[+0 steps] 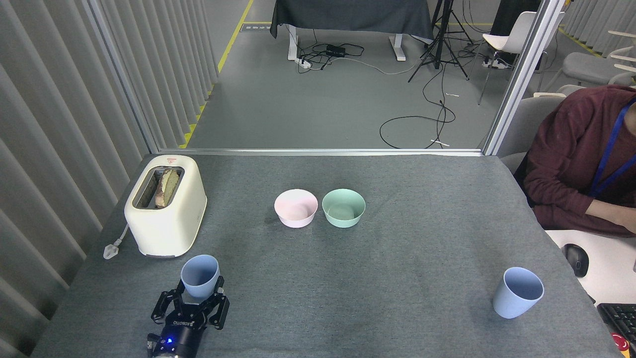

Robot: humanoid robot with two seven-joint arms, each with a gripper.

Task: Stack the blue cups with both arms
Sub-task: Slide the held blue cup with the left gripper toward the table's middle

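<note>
One blue cup [199, 273] stands upright at the near left of the grey table [397, 258], just in front of the toaster. My left gripper [198, 290] comes up from the bottom edge, and its black fingers [219, 287] clasp the lower part of this cup on both sides. The second blue cup [517, 292] stands alone at the near right, leaning slightly in the view, with nothing touching it. My right arm and gripper are out of view.
A cream toaster [166, 204] with bread in its slot stands at the left, its plug [110, 248] on the table. A pink bowl [295, 208] and a mint-green bowl [343, 208] sit mid-table. A person's sleeve [571, 164] is at the right edge, by a mouse [576, 259].
</note>
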